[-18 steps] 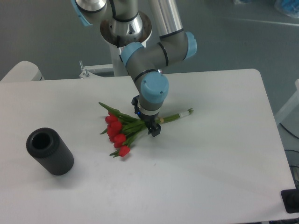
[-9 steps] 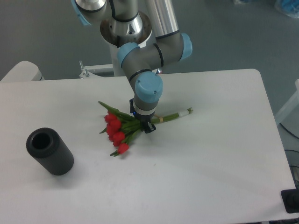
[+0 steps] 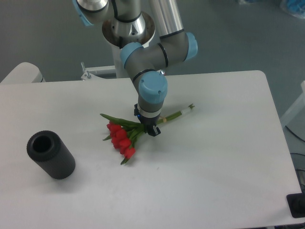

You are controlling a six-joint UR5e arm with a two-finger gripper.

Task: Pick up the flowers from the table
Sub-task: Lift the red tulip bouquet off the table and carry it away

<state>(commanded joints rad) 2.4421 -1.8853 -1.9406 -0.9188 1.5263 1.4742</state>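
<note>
Lifting the Flowers: Grasp Apparently Made, Clearance Not Confirmed

At the far left we note a black hollow cylinder (image 3: 50,154) standing upright on the table (image 3: 214,162), well apart from the work and no part of the task.

Moving right, we find the flowers (image 3: 123,140): red heads low and to the left, green leaves fanned above them, stems running up and right to a pale tip. The bunch sits near the middle of the tabletop.

The gripper (image 3: 151,130) stands directly over the stems, just beside the heads, pointing down. Its fingers appear pressed in on the stems where leaves and stems meet, though the contact itself is small and partly hidden by the wrist.

Our judgement: approach and closing look done. We cannot confirm from this view that the bunch is clear of the surface; the heads seem to rest on or just above it. What is left is the lift itself, and holding the bunch without the stems slipping.

To the right the tabletop carries nothing relevant.
</note>
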